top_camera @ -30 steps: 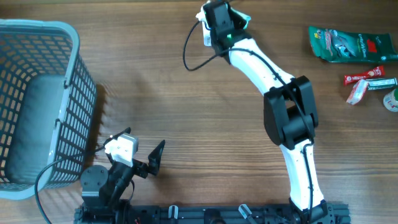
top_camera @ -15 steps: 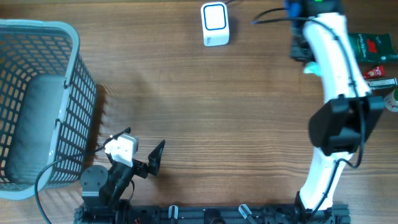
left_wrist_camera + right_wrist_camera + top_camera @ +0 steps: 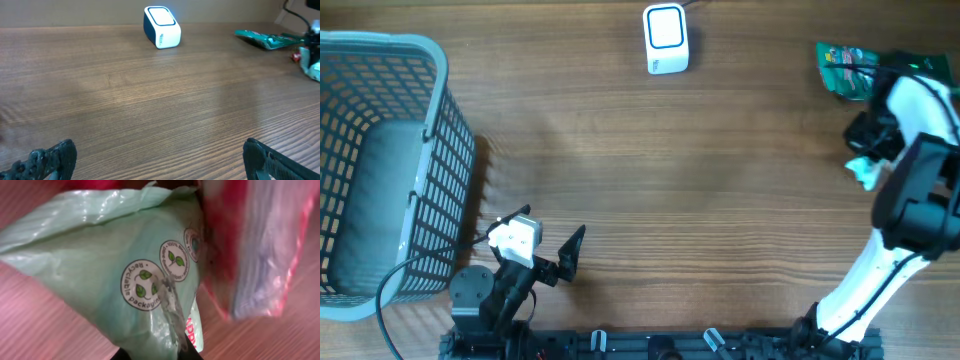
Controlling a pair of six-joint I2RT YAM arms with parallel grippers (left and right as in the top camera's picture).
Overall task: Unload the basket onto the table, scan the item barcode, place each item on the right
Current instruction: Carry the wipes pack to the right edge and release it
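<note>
Grey-blue basket (image 3: pixel 430 140) – mint packet (image 3: pixel 100 280) well apart

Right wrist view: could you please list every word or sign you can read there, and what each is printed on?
"Recyclable packaging": round leaf seal on the pale green packet.
"100%": top of a second seal on the same packet; the rest is too small to read.
Third seal: partly hidden, unreadable.
Red letters at the packet's lower edge: cut off, unreadable.
Red wrapper: blurred, nothing readable.
</note>
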